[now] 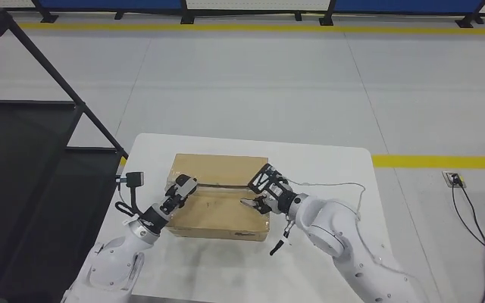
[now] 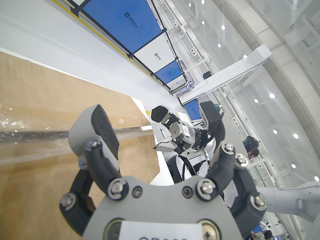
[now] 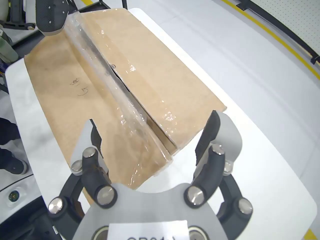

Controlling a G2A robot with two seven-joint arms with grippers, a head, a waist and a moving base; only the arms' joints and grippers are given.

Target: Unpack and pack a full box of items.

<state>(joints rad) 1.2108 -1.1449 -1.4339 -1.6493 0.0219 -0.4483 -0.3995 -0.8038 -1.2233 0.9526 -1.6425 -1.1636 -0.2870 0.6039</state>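
Note:
A closed brown cardboard box [image 1: 220,195] lies in the middle of the white table [image 1: 333,163]. Clear tape [image 3: 100,63] runs along its centre seam, and the seam gapes a little at the end near my right gripper. My left gripper [image 1: 180,189] hovers open over one end of the seam, with nothing between its fingers [image 2: 105,131]. At the opposite end my right gripper [image 1: 261,189] is open too, straddling the seam just above the box edge [image 3: 153,136]. In the right wrist view the left gripper's pad [image 3: 50,8] sits at the box's far end.
A black metal frame [image 1: 45,144] stands along the table's left side. A thin cable [image 1: 341,185] trails across the table to the right of the box. Bare tabletop lies to the right of the box and in front of it.

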